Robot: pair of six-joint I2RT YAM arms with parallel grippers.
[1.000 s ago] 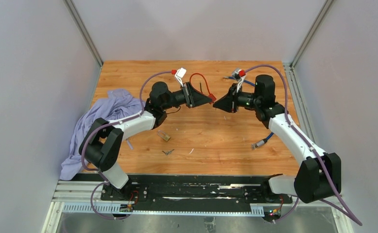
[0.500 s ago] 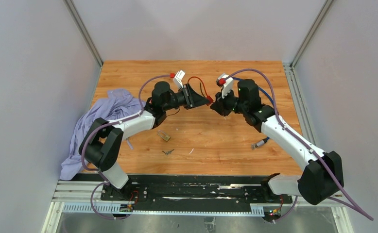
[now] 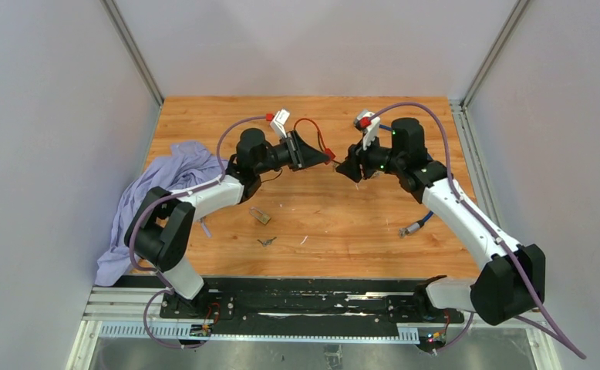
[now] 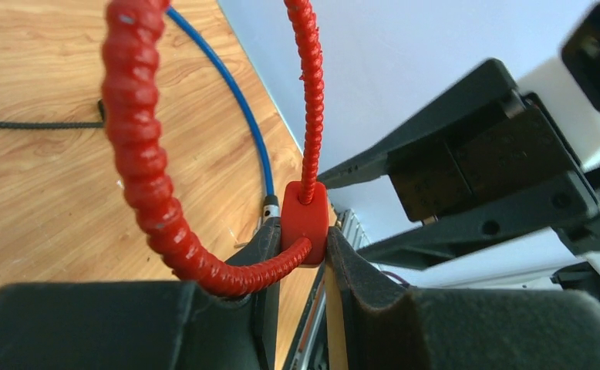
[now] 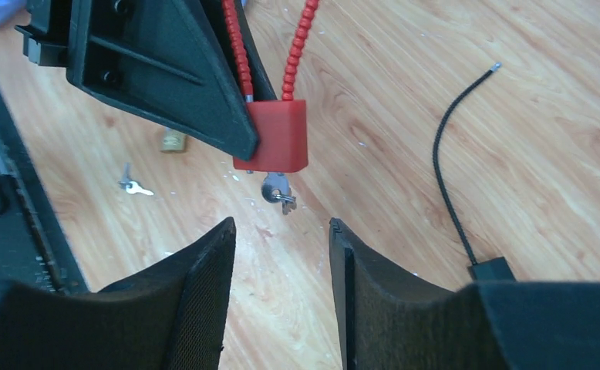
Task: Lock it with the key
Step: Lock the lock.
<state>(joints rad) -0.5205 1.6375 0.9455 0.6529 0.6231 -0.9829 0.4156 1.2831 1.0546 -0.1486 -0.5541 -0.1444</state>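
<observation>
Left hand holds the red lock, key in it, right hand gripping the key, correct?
No: the right hand is open, short of the key, as the right wrist view shows. The left hand does hold the red lock, key in it.

Left gripper (image 4: 305, 239) clamped; right gripper (image 5: 281, 231) faces it, jaws apart — seemingly not touching.

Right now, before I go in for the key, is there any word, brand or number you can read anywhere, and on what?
None can be read.
Lock: the red faces that show in both wrist views are plain.
Key under it: too small and blurred to tell.
Padlock on the table: too small to read.
</observation>
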